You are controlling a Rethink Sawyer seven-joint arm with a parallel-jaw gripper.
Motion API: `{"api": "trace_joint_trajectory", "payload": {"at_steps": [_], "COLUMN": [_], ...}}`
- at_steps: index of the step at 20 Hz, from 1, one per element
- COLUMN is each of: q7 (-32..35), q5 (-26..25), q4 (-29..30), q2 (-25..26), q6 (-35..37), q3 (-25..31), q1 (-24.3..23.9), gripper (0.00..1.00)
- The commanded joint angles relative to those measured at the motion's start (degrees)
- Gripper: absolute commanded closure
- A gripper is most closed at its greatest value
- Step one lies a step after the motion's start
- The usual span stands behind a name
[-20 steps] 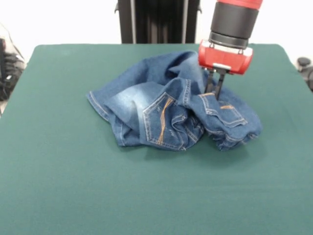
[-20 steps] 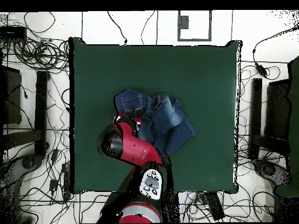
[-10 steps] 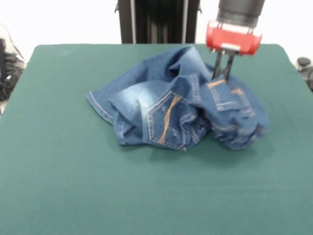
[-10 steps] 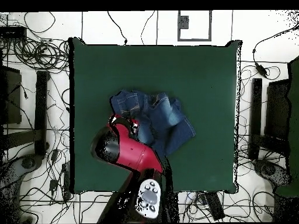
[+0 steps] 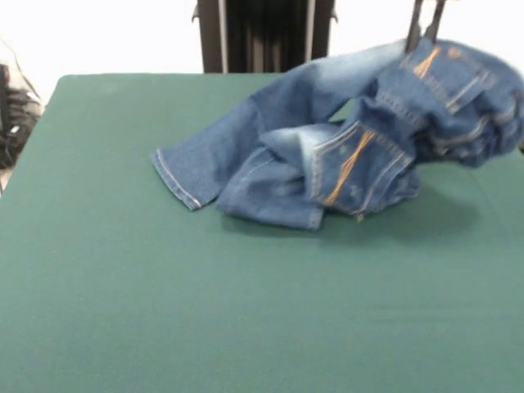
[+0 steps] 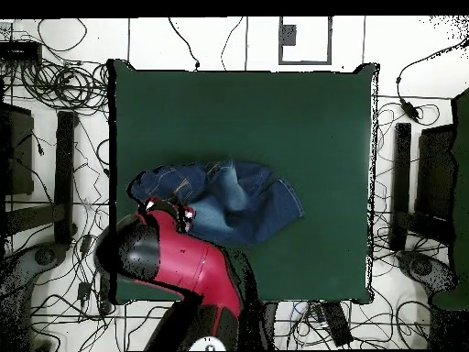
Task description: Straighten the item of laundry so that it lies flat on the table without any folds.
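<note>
The item of laundry (image 5: 327,155), a small pair of blue jeans with orange-stitched pockets, is partly lifted off the green table (image 5: 164,311). My gripper (image 5: 419,45) shows only as two dark fingers at the top right, shut on the denim by a back pocket. That end hangs in the air. A leg trails down to the left, and its hem rests on the cloth. From overhead, the jeans (image 6: 238,197) stretch across the table's (image 6: 275,119) middle. The red arm (image 6: 174,257) covers their left end and hides the gripper.
Tangled cables (image 6: 55,82) lie on the floor around the table. Black stands (image 6: 66,174) flank it on the left, and another (image 6: 400,183) on the right. Dark gear (image 5: 12,106) sits past the table's left edge in the front view.
The gripper has risen and shifted right in the front view, still shut on the denim. It lifted the pocket end off the table, and the bunched heap is drawn out longer.
</note>
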Motion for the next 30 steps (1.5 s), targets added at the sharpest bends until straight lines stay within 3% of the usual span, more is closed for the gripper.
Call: {"api": "trace_joint_trajectory", "payload": {"at_steps": [1, 5, 9, 13, 30], "q7": [22.8, 26.3, 33.8, 38.6, 52.8], "q5": [2.4, 2.4, 1.7, 2.7, 7.0], "q4": [-1.5, -1.7, -3.5, -4.0, -6.5], "q2": [-4.1, -4.8, -4.8, -5.4, -9.2], "q6": [11.0, 14.1, 18.0, 19.9, 25.2], "q3": [-4.6, -6.1, -10.0, -9.9, -4.0], "q1": [5.2, 7.4, 13.3, 16.0, 18.5], "gripper": [1.0, 1.0, 1.0, 1.0, 1.0]}}
